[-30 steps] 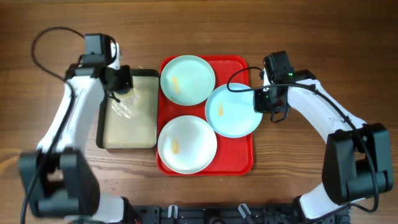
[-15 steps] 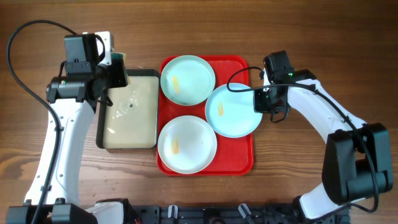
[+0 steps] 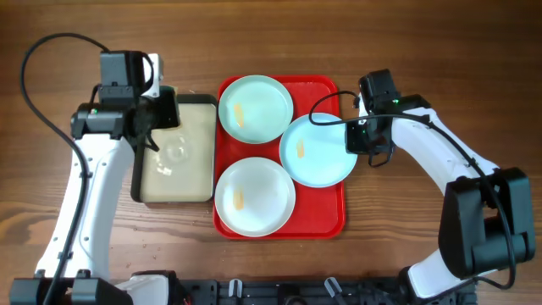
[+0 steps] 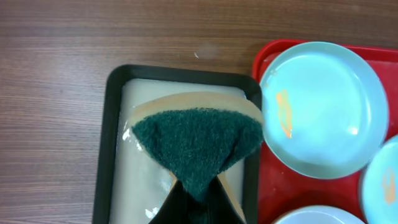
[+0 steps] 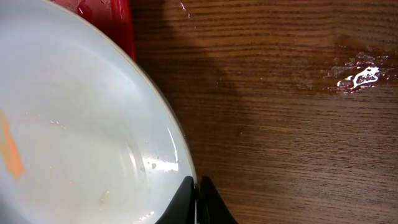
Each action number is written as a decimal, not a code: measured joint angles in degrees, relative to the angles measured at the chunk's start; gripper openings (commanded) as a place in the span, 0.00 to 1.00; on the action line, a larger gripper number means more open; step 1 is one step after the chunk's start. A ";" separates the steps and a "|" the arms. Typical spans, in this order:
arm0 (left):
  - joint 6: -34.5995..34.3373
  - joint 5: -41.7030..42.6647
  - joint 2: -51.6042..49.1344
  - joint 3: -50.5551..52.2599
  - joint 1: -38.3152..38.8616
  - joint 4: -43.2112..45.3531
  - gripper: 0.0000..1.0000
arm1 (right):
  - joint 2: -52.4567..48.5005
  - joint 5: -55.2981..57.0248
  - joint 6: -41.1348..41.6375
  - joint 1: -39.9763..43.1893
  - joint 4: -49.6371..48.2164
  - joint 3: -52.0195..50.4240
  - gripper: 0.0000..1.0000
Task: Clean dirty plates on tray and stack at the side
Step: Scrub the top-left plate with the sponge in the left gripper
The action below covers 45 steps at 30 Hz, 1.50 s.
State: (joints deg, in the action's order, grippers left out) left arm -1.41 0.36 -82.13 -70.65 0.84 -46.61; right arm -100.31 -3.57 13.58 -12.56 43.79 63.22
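Figuring we've barely started here: all three plates [image 3: 255, 196] sit smeared on the red tray [image 3: 335, 217], none stacked, with our left gripper [image 4: 194, 190] clamping the sponge [image 4: 196, 143] and our right gripper [image 5: 196, 194] pinching the rightmost blue plate [image 3: 318, 150] by its rim.

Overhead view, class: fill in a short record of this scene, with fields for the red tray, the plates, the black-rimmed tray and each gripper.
red tray: holds three plates
top plate: pale blue, yellow smear
right plate: pale blue, yellow smear, overhangs tray edge
bottom plate: white, yellow smear
black-rimmed tray: beige inside
left gripper: shut on green sponge above black-rimmed tray
right gripper: shut on right plate's rim
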 measured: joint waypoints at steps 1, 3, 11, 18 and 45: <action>-0.48 -0.66 -0.11 0.00 0.20 -0.22 0.04 | 0.00 0.02 0.00 0.00 0.00 0.00 0.04; -1.05 -1.70 -0.20 0.00 0.39 -0.96 0.04 | 0.00 0.00 0.00 0.00 0.02 0.00 0.04; -10.19 -8.68 -1.70 0.00 0.94 2.27 0.04 | 0.00 0.00 0.00 0.00 0.07 0.00 0.04; -5.25 5.49 -3.96 0.00 1.03 3.08 0.04 | 0.00 0.00 0.00 0.00 0.11 0.00 0.04; -18.32 20.20 -11.26 0.00 19.89 11.67 0.04 | 0.00 0.00 0.00 0.00 0.24 0.00 0.05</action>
State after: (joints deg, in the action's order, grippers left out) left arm -19.73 20.56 -93.38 -70.65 20.73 -34.94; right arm -100.31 -3.57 13.58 -12.56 44.03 63.22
